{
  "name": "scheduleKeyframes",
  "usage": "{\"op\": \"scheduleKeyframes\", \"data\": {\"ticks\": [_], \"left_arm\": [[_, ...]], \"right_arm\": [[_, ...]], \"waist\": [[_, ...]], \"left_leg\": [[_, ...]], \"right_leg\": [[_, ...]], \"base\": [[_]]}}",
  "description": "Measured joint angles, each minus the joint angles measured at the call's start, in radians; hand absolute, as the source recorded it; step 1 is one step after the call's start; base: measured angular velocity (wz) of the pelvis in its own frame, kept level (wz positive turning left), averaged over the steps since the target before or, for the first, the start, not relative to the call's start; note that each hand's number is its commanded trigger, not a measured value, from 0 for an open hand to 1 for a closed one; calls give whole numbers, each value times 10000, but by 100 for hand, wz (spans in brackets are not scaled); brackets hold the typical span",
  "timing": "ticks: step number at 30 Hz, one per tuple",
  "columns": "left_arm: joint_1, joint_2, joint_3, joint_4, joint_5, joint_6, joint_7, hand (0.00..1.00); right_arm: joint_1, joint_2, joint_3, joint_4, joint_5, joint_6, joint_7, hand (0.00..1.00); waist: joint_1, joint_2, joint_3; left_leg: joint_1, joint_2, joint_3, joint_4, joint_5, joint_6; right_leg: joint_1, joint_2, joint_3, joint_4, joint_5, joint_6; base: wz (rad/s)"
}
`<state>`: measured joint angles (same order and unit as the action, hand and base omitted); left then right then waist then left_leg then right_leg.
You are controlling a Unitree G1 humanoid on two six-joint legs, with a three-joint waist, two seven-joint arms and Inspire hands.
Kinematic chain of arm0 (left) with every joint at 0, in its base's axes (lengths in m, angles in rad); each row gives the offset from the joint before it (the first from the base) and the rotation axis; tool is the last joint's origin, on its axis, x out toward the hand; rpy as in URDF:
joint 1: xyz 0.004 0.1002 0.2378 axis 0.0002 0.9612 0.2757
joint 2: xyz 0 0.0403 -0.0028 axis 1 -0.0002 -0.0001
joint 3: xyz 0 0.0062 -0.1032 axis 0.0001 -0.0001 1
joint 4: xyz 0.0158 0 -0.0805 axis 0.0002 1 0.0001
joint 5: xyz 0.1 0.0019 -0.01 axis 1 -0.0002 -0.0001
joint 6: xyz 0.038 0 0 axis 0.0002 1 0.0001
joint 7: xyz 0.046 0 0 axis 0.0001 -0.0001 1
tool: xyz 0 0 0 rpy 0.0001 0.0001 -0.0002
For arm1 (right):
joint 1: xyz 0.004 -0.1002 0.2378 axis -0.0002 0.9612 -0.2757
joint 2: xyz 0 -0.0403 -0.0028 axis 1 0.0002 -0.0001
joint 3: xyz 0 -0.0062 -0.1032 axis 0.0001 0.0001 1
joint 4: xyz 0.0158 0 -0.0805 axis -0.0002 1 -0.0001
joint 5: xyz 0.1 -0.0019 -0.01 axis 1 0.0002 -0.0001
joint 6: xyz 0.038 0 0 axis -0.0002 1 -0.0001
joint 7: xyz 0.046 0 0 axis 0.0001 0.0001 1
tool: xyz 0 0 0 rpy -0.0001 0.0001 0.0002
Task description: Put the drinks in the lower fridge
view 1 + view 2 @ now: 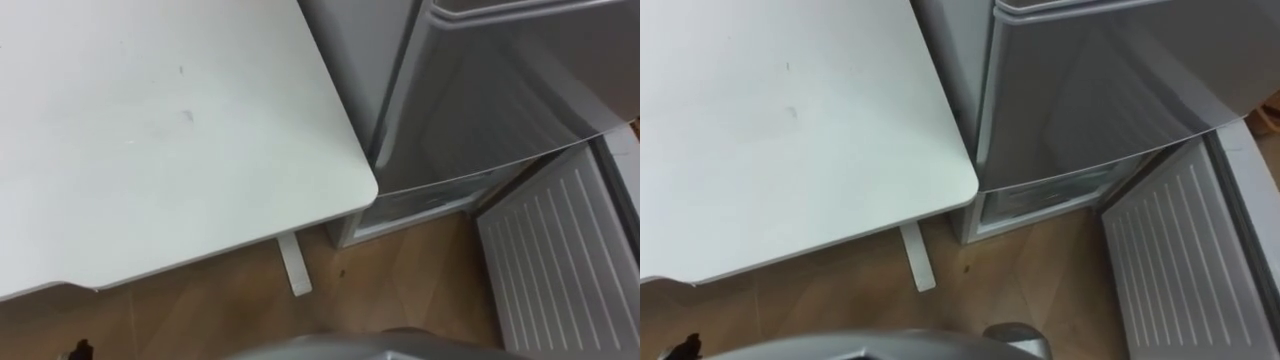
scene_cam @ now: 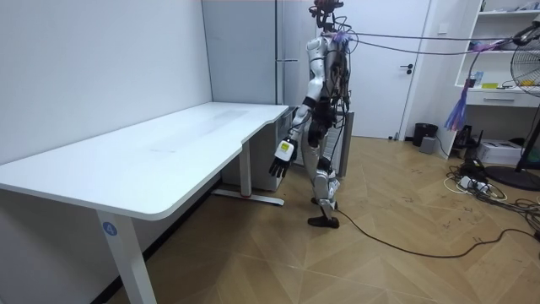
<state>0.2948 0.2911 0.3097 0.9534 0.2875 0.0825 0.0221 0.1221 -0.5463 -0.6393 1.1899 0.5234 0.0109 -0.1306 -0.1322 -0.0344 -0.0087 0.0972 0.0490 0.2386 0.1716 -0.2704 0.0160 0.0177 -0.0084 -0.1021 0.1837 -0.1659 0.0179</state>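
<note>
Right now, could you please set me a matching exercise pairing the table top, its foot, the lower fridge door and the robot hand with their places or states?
1. white flat table top
2. white flat metal table foot
3. white-ribbed lower fridge door
4. black left robot hand

A. swung open
B. hanging beside the table's end
C. rounded corner next to the grey fridge
D. lying flat on the wooden floor

Pairs: 1-C, 2-D, 3-A, 4-B.

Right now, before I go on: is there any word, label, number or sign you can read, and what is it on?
Table: no text on it.
Fridge and its open lower door: no text on them.
Round blue sticker on the table's leg, in the room view: too small to read.
Nothing is readable.
</note>
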Motion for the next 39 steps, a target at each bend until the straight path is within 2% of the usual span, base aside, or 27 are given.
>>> {"op": "scheduleKeyframes", "data": {"ticks": [3, 5, 7, 10, 13, 16, 18, 22, 25, 30, 35, 39], "left_arm": [[-51, 41, -86, 24, 4, 4, -143, 0], [-157, 40, -218, 160, 11, 5, -176, 0], [-234, 53, -540, 178, 8, 8, -205, 0], [-296, 46, -1001, 182, 145, 76, -357, 0], [-288, 13, -1320, 171, 297, 247, -396, 0], [-280, 30, -1975, 191, 292, 530, -326, 0], [-352, -87, -2287, 262, 305, 713, -287, 0], [-352, -132, -2791, 366, 281, 879, -251, 0], [-322, -220, -2899, 427, 218, 1078, -224, 0], [-254, -523, -3364, 571, 205, 1084, -36, 0], [-170, -530, -3727, 537, 84, 1098, -44, 0], [-116, -544, -3744, 470, -19, 1093, -45, 0]], "right_arm": [[341, 407, 328, -306, 430, -268, 128, 0], [698, 700, 645, -692, 527, -491, 355, 0], [1100, 805, 1154, -1053, 545, -760, 618, 0], [1713, 1208, 1455, -1832, 553, -1011, 793, 0], [2404, 1632, 1597, -2866, 658, -1199, 975, 0], [3234, 1894, 2298, -4117, 844, -1388, 993, 0], [3663, 2183, 2474, -4780, 991, -1617, 1096, 0], [4283, 2469, 3037, -6058, 1614, -1721, 1113, 0], [4647, 2784, 3475, -7132, 2826, -1831, 1113, 0], [5283, 3333, 4568, -8658, 3826, -2313, 1505, 0], [5278, 3517, 5615, -9166, 4255, -2381, 2627, 0], [4809, 3497, 6572, -9364, 4302, -2026, 3458, 0]], "waist": [[40, -94, 4], [156, -125, 6], [308, -105, 15], [337, -93, 15], [585, 0, 10], [579, 77, 22], [571, 87, 28], [574, 102, 37], [611, 144, 53], [598, 179, 57], [544, 183, 55], [579, 257, 53]], "left_leg": [[7, 48, 22, 7, -1, -23], [18, 100, 137, 1, -22, -59], [-6, 108, 275, -19, -23, -60], [-13, 140, 337, -13, -34, -76], [-1, 220, 596, -12, -51, -106], [-5, 288, 689, 7, -46, -126], [6, 286, 767, -9, -52, -132], [13, 289, 968, -9, -46, -144], [7, 318, 1199, -9, -43, -149], [5, 297, 1223, -9, -25, -136], [-21, 249, 1124, -8, -3, -95], [-36, 231, 1074, -1, 14, -70]], "right_leg": [[-7, 45, -25, -6, 33, -48], [-19, 133, 133, -93, 128, -97], [-46, 144, 128, -184, 182, -92], [-88, 172, 158, -168, 211, -99], [-182, 261, 231, -199, 329, -141], [-159, 290, 202, -328, 478, -167], [-152, 289, 205, -322, 489, -179], [-233, 330, 198, -314, 562, -228], [-339, 363, 195, -309, 684, -260], [-378, 306, 170, -281, 733, -258], [-370, 304, 102, -280, 751, -235], [-362, 285, 44, -281, 758, -225]], "base": [[-3], [-20], [-21], [-9], [-24], [-17], [-11], [-20], [-25], [-5], [4], [6]]}}
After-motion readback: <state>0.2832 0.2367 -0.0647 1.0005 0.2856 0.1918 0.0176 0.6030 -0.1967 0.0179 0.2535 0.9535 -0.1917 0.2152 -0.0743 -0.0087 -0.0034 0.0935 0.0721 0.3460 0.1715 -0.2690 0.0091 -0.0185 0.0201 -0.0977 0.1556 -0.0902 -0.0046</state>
